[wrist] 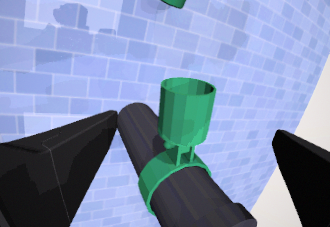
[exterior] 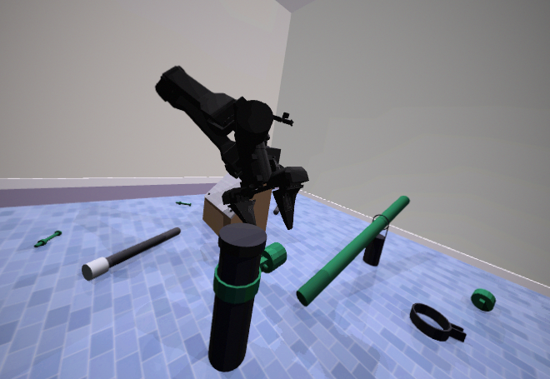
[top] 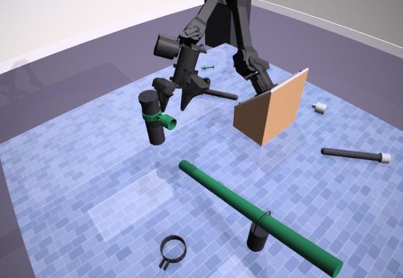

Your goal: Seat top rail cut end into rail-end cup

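Rail (top: 257, 215): 1 | rail-end cup (top: 168, 121): 1 | end effector (top: 173, 104): fingers apart, holding nothing

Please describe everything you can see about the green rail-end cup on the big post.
The rail-end cup is a short, faceted green tube with an open, empty mouth. A small neck joins it to the green brace band, which wraps the dark post below its cap. It sticks out sideways toward the rail's cut end, not touching it.

Bare test room for robot work: plain grey walls (exterior: 400, 77), purple floor (top: 81, 69), a blue brick-patterned tabletop (top: 98, 170) carrying loose fence hardware and the arm's slanted wooden base block (top: 270, 112).
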Controlling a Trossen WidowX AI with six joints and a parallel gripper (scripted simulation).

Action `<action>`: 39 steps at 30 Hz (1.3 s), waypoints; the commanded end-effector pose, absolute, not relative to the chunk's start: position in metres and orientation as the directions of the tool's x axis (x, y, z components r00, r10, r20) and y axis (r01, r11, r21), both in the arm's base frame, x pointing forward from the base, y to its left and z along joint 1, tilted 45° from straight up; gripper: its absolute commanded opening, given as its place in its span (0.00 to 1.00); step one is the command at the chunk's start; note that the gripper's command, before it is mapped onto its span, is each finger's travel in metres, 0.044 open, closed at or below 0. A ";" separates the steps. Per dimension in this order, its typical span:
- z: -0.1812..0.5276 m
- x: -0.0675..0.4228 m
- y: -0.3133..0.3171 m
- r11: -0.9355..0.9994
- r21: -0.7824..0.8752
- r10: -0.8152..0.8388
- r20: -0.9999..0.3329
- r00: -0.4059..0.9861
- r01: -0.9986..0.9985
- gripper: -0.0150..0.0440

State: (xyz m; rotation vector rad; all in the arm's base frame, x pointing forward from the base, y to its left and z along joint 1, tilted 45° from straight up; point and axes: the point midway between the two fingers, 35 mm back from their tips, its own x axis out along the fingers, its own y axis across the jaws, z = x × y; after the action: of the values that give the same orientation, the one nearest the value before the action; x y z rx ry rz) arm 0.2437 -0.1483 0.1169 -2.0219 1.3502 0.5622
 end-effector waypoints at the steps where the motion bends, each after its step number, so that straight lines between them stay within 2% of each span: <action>1: 0.109 0.242 -0.152 -0.281 -0.263 -0.648 -0.657 0.385 -0.923 1.00; 39: 0.072 0.266 -0.189 -0.281 -0.264 -0.649 -0.656 0.385 -0.923 1.00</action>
State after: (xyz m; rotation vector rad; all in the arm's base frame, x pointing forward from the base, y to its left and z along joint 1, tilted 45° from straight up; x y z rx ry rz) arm 0.2654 -0.1870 0.0787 -2.0296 1.3452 0.5572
